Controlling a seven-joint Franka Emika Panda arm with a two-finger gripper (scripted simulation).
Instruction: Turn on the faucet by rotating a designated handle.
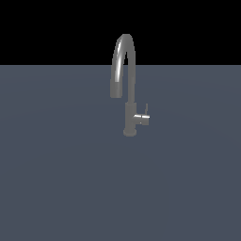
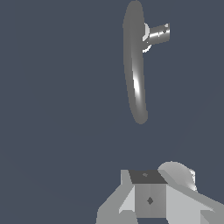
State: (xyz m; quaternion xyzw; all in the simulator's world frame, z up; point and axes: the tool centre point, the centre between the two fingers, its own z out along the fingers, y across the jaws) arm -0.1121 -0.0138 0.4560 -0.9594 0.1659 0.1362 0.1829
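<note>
One faucet (image 1: pixel 128 89): upright mid-tabletop (image 1: pixel 56 179), untouched
Handle (image 1: pixel 142 117): stub on exterior view's right, low on column
Handling: likely rigid, slick metal, small; push thin lever tip
Hand (image 2: pixel 151 197): well apart from faucet, finger state cannot be told

My arm does not appear in the exterior view at all. Only the wrist view shows any of me, and only a part. My claw (image 2: pixel 151 199) sits at the edge of that picture as a cluster of pale grey blocky shapes: a darker square face in the middle with a small diamond mark, sloped lighter panels on either side, and a rounded pale housing beside it. My fingertips are cut off by the picture's edge, so whether my jaws are apart or together cannot be told. Nothing is seen touching my claw.
</note>
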